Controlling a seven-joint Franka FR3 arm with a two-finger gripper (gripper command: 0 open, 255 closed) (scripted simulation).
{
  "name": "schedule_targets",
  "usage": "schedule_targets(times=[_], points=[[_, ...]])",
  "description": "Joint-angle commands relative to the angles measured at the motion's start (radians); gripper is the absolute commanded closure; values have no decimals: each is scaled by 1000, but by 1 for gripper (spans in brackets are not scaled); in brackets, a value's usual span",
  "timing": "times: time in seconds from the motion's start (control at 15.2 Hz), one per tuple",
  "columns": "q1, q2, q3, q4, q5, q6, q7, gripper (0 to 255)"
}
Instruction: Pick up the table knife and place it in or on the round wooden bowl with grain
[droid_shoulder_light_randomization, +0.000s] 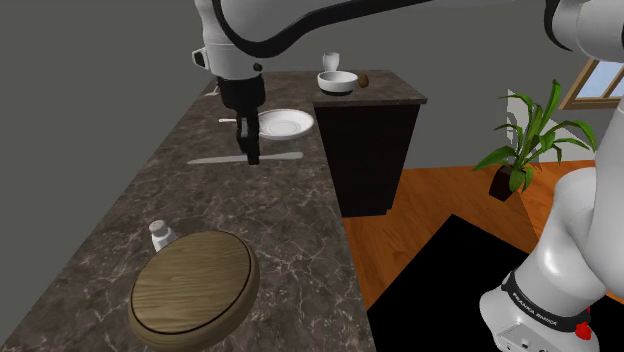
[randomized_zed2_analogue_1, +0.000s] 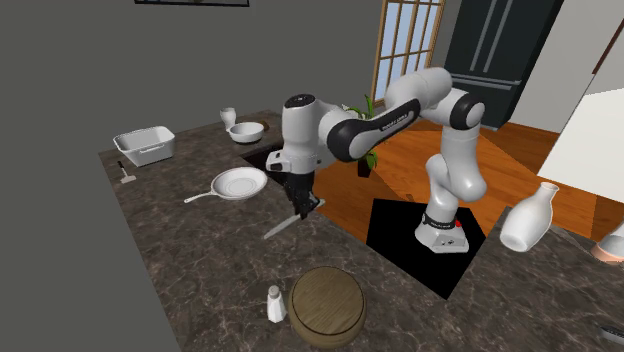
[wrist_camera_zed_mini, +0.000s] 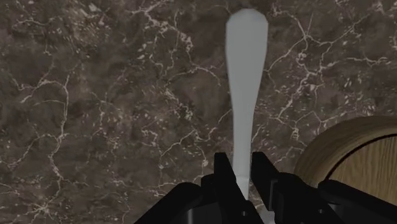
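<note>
End effector (droid_shoulder_light_randomization: 252, 157) pinched the grey knife (wrist_camera_zed_mini: 245, 76) near its middle, fingers pressed on both its sides, and part of the knife ran ahead over the marbled worktop (droid_shoulder_light_randomization: 110, 230). The wooden bowl (droid_shoulder_light_randomization: 192, 290) sat well apart, cut off in the wrist view. White lettering on the base band (droid_shoulder_light_randomization: 540, 308) read FRANKA EMIKA.

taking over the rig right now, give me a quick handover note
Gripper: shut on the table knife, which is clasped between the fingers.
Knife: low over the dark marble counter, beside the white pan. I cannot tell whether it is off the surface.
Round wooden bowl: at the counter's near end in the shoulder view, beside a small white shaker.
Done: grasp.
Left: lift, carry to the bowl, release.
</note>
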Motion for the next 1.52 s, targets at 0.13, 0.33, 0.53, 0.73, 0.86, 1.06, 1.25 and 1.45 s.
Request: schedule_targets(times=[0.13, 0.33, 0.53, 0.73, 0.86, 1.06, 1.25, 1.45], points=[[57, 8, 33, 9, -10, -6, 92, 255], [100, 24, 57, 34, -19, -18, 159, 255], [145, 50, 80, 72, -30, -34, 225, 255], [193, 86, 102, 124, -45, -55, 292, 255], [226, 115, 115, 167, -56, -73, 335, 255], [246, 132, 121, 165, -63, -56, 362, 255], [243, 131, 120, 123, -63, -15, 364, 255], [241, 132, 119, 85, -64, 24, 366, 255]])
